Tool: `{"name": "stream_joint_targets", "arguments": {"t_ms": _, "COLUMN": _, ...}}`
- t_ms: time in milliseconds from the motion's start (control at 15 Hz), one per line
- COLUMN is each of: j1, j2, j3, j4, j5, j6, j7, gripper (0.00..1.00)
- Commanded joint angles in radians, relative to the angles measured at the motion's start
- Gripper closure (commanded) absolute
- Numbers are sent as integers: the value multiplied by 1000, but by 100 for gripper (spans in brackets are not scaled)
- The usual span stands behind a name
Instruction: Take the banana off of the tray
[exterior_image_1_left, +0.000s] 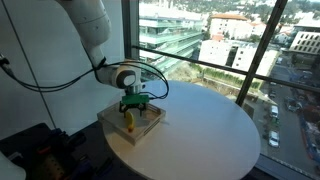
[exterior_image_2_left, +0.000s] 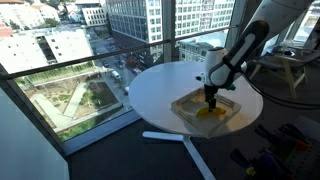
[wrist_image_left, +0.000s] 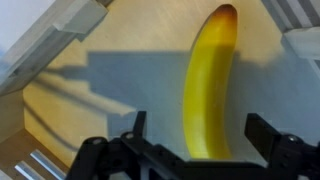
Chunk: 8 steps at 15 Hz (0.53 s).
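1. In the wrist view the tool (wrist_image_left: 197, 128) comes in from the bottom edge with its two dark fingers (wrist_image_left: 136, 124) spread wide. Neither of them touches anything.
2. The banana (wrist_image_left: 205, 90) lies between those fingers, nearer the right-hand one in that picture. It runs lengthwise away from the camera, and its darker tip is at the far end.
3. The banana rests on the floor of the tray (wrist_image_left: 45, 45). The tray's raised wooden edges show at the upper left and upper right corners of the wrist view, and the tool's shadow falls across the floor to the left of the banana.
4. In both exterior views the tool (exterior_image_1_left: 133, 104) (exterior_image_2_left: 211, 100) points straight down into the tray (exterior_image_1_left: 143, 138) (exterior_image_2_left: 230, 121), just above the banana (exterior_image_1_left: 129, 122) (exterior_image_2_left: 207, 113). From these views I cannot tell how close the fingertips are to the fruit.
5. The tray sits on the round white tabletop (exterior_image_1_left: 205, 130) (exterior_image_2_left: 160, 90), close to the edge on the robot's side.
6. The white arm (exterior_image_1_left: 90, 20) (exterior_image_2_left: 250, 40) reaches over that edge and down to the tray.
7. Beyond the tabletop are tall window panes, with city buildings (exterior_image_1_left: 225, 45) (exterior_image_2_left: 135, 20) outside.
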Motion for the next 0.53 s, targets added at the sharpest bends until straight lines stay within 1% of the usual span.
{"name": "stream_joint_targets", "arguments": {"t_ms": 0, "j1": -2, "j2": 16, "j3": -2, "j4": 22, "j5": -36, "j6": 1, "j7": 43, "gripper": 0}}
{"name": "stream_joint_targets", "arguments": {"t_ms": 200, "j1": -4, "j2": 17, "j3": 0, "j4": 24, "j5": -35, "j6": -1, "j7": 44, "gripper": 0}}
{"name": "stream_joint_targets", "arguments": {"t_ms": 267, "j1": -5, "j2": 17, "j3": 0, "j4": 25, "j5": -34, "j6": -2, "j7": 44, "gripper": 7}}
{"name": "stream_joint_targets", "arguments": {"t_ms": 333, "j1": -5, "j2": 18, "j3": 0, "j4": 26, "j5": -34, "j6": -2, "j7": 44, "gripper": 27}}
{"name": "stream_joint_targets", "arguments": {"t_ms": 467, "j1": -5, "j2": 17, "j3": 0, "j4": 27, "j5": -34, "j6": -3, "j7": 45, "gripper": 32}}
